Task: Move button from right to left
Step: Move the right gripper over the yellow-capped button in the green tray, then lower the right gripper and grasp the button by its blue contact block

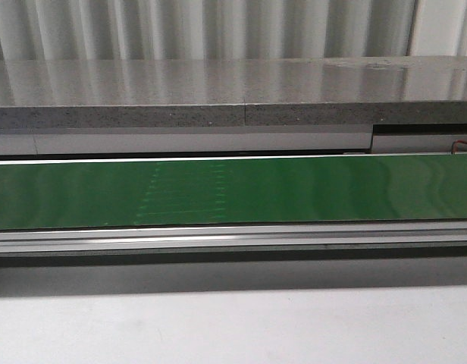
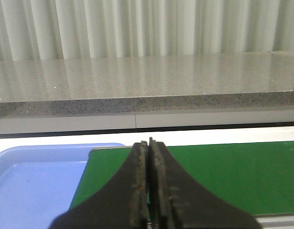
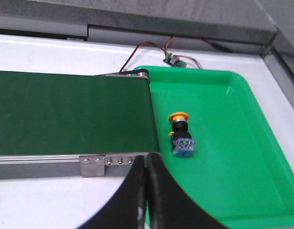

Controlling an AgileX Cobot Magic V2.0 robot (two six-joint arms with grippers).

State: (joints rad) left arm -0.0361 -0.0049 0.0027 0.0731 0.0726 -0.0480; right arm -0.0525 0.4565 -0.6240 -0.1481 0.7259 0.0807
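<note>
The button (image 3: 181, 135) lies on its side in a green tray (image 3: 242, 157), yellow head away from the camera and blue block nearest it. My right gripper (image 3: 146, 157) is shut and empty, hovering at the tray's edge a short way from the button, beside the belt's end. My left gripper (image 2: 150, 143) is also shut with nothing in it, above the other end of the green conveyor belt (image 2: 233, 176), next to a blue tray (image 2: 32, 181). In the front view neither gripper nor the button shows.
The green conveyor belt (image 1: 233, 189) runs across the table with an aluminium rail (image 1: 233, 239) in front. A grey stone ledge (image 1: 233, 95) stands behind it. Red and black wires with a small circuit board (image 3: 172, 59) lie past the green tray.
</note>
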